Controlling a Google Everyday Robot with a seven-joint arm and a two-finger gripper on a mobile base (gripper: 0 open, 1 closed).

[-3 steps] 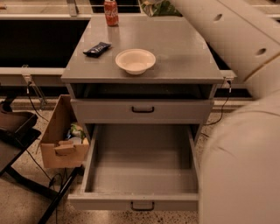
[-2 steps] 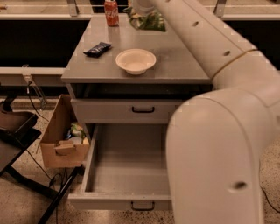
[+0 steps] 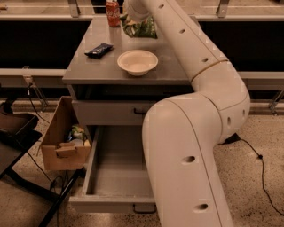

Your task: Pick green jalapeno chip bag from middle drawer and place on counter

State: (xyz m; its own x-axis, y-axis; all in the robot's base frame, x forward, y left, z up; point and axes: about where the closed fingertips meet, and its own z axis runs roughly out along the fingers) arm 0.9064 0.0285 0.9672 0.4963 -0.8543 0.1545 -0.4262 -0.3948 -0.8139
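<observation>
The green jalapeno chip bag (image 3: 144, 29) is at the back of the counter (image 3: 173, 66), just right of the red soda can (image 3: 112, 7). My gripper (image 3: 133, 16) is right above the bag, at the end of my arm that reaches over the counter, and is opening at the bag's top. I cannot tell whether the bag's bottom touches the counter. The middle drawer (image 3: 116, 175) is pulled open below, and the part I can see is empty. My arm hides its right part.
A white bowl (image 3: 137, 62) and a dark snack wrapper (image 3: 98, 49) lie on the counter in front of the bag. The upper drawer (image 3: 106, 113) is shut. A cardboard box (image 3: 62, 142) stands left of the cabinet. A black stand (image 3: 13, 133) is at far left, and a cable (image 3: 262, 173) lies on the floor at right.
My gripper has moved left and down with the chip bag, from above the counter's back right to just beside the red can. My arm now covers the drawer's right side.
</observation>
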